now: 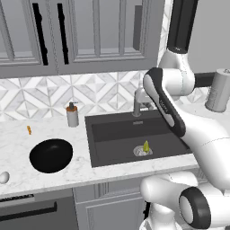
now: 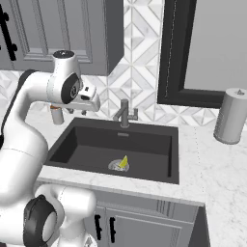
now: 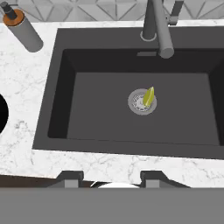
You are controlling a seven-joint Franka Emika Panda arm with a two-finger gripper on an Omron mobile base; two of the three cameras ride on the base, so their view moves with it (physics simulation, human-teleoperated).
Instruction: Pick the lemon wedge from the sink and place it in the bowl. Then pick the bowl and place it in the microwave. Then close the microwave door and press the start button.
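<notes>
The white marbled bench (image 1: 27, 148) holds the dark sink (image 1: 117, 139) set into it. At the sink's nine o'clock sits the black bowl (image 1: 50, 155), with a soap dispenser (image 1: 72, 115) at eleven, a grey canister (image 1: 218, 90) at two, a tiny orange bit (image 1: 29, 130) and a white egg-like thing (image 1: 3, 177).

The robot's arm (image 1: 197, 134) is made of glossy white rounded shells with dark charcoal rings and bands at its joints, and two small dark finger tips (image 3: 70, 178) at the pincer.
</notes>
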